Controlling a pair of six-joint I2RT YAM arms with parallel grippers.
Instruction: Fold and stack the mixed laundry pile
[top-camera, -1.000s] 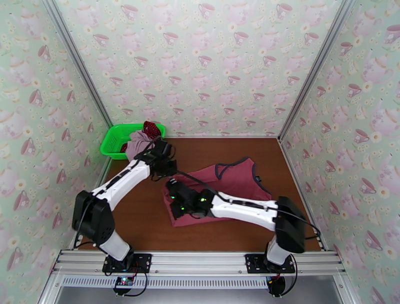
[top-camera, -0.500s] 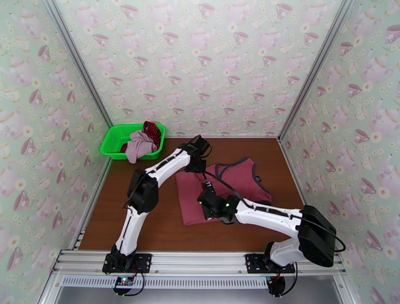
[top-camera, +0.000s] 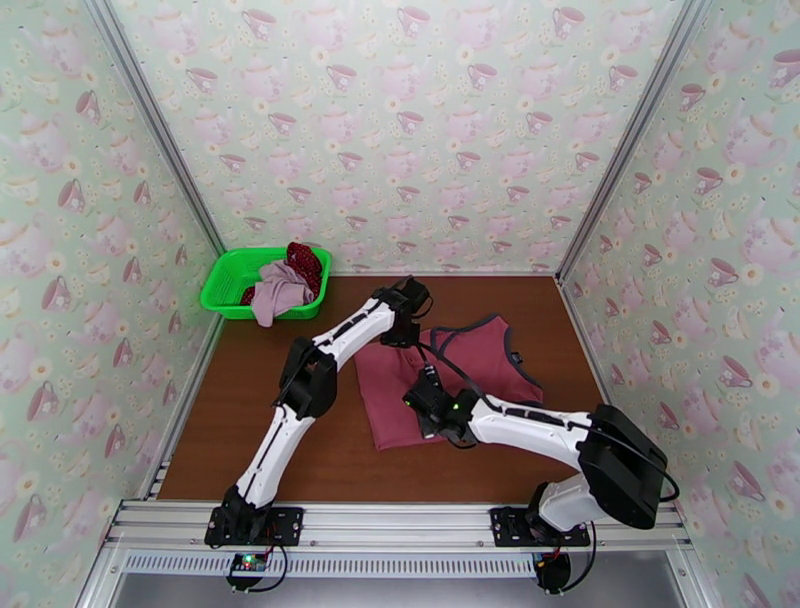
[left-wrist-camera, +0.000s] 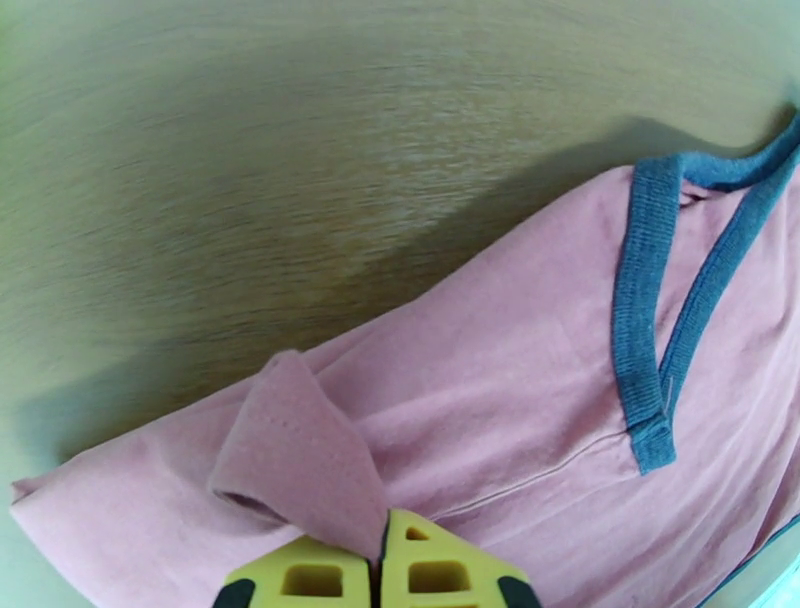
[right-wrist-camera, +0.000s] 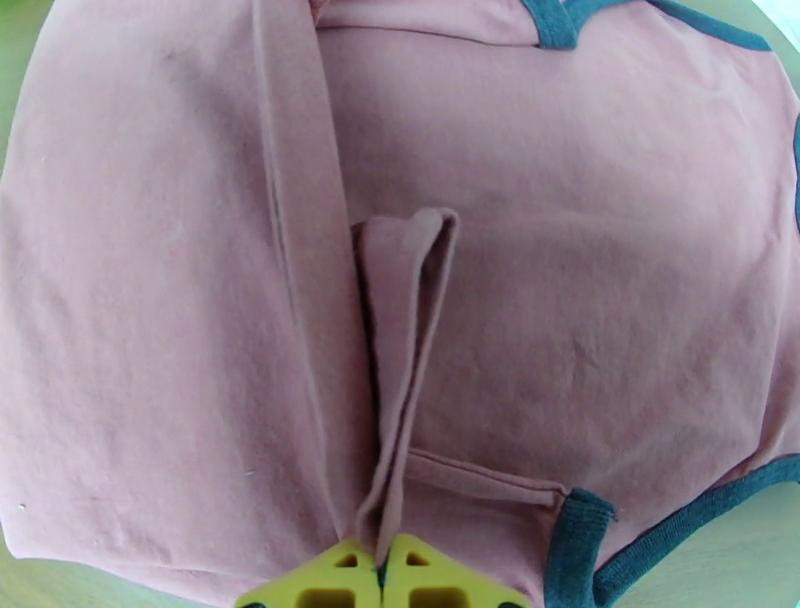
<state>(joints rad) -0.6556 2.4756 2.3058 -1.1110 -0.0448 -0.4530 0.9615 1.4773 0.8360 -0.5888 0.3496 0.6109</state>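
The dusty-red tank top (top-camera: 470, 365) with dark trim lies on the brown table (top-camera: 230, 400), its left part doubled over. My left gripper (top-camera: 402, 336) is shut on a raised fold at its far left edge; in the left wrist view the yellow fingertips (left-wrist-camera: 380, 575) pinch that fold (left-wrist-camera: 290, 440), with the trim (left-wrist-camera: 640, 300) to the right. My right gripper (top-camera: 428, 386) is shut on a fold near the middle; the right wrist view has its fingertips (right-wrist-camera: 380, 582) clamping a ridge of cloth (right-wrist-camera: 400, 340). The pale mauve-pink piece (top-camera: 278, 290) and the dotted dark-red cloth (top-camera: 305, 260) lie in the basket.
The bright green mesh basket (top-camera: 228, 275) stands at the table's back left corner. Patterned walls with metal posts close in the left, right and back sides. Bare brown tabletop (top-camera: 570, 330) shows to the right of the tank top and along the near edge.
Both arms have swung to the right, each with its pinch of cloth. The tank top's left side has been drawn over towards the right.
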